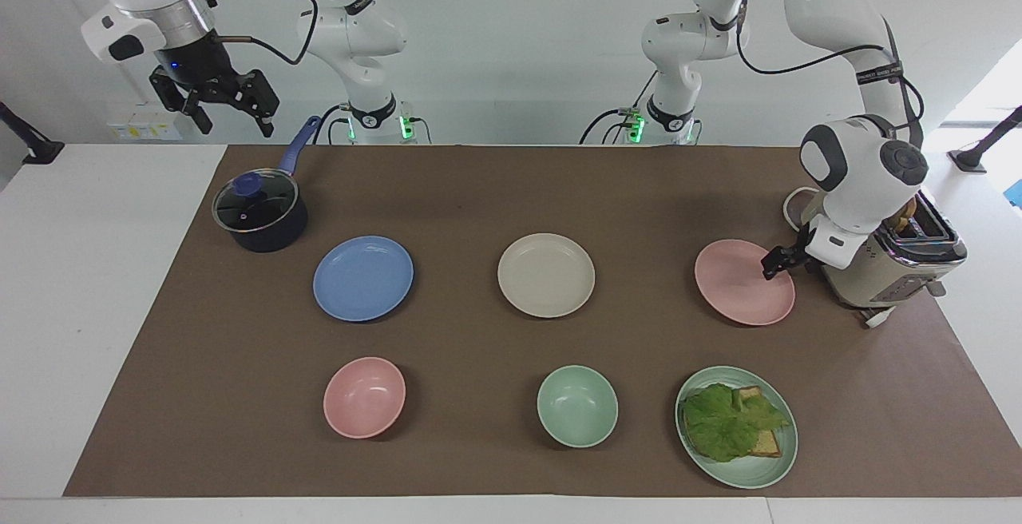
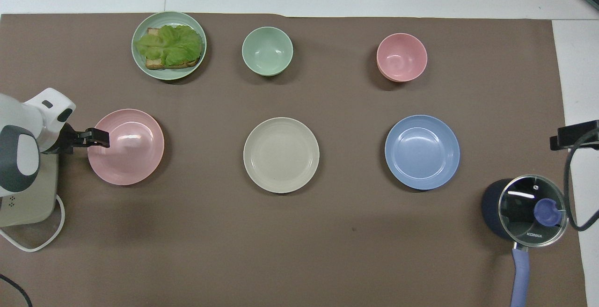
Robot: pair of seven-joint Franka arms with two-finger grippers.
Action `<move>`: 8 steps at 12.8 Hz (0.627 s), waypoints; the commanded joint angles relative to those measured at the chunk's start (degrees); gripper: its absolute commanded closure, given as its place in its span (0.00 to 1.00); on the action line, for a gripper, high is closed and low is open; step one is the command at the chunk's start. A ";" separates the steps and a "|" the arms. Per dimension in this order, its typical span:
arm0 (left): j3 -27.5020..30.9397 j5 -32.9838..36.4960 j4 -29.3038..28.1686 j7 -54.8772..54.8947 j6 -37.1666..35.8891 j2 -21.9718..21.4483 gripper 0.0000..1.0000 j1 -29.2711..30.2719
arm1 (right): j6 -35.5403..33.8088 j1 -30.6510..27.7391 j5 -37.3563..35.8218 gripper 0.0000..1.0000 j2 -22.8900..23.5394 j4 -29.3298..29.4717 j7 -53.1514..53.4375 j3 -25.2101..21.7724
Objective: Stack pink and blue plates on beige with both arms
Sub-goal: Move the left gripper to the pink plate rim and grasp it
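Facing view: left gripper (image 1: 771, 264) low at the rim of the pink plate (image 1: 738, 283), on the edge beside the toaster (image 1: 882, 268), fingers apart, nothing gripped yet; possibly touching the rim, hard to say. Right gripper (image 1: 227, 105) spread, waiting above the saucepan (image 1: 259, 216).

Overhead view: beige plate (image 2: 281, 155) between pink plate and blue plate (image 2: 422, 151), all three apart. Best to straddle the rim squarely, then close firmly before lifting, staying level and clear of the toaster.
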 commanded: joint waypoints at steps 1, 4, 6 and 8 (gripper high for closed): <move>-0.14 0.49 -2.44 0.64 1.33 -1.12 0.00 0.70 | 0.71 -0.07 0.90 0.00 -1.20 -1.27 -0.03 -0.01; -0.14 0.49 -2.53 0.55 1.24 -1.13 0.00 0.61 | 0.79 -0.07 0.90 0.00 -1.20 -1.27 -0.03 -0.01; -0.14 0.49 -2.53 0.55 1.50 -0.78 0.00 0.61 | 0.79 -0.07 0.90 0.00 -1.20 -1.27 -0.03 -0.01; -0.14 0.49 -2.88 0.63 1.59 -0.69 0.00 0.70 | 0.79 -0.07 0.90 0.00 -1.20 -1.27 -0.03 -0.01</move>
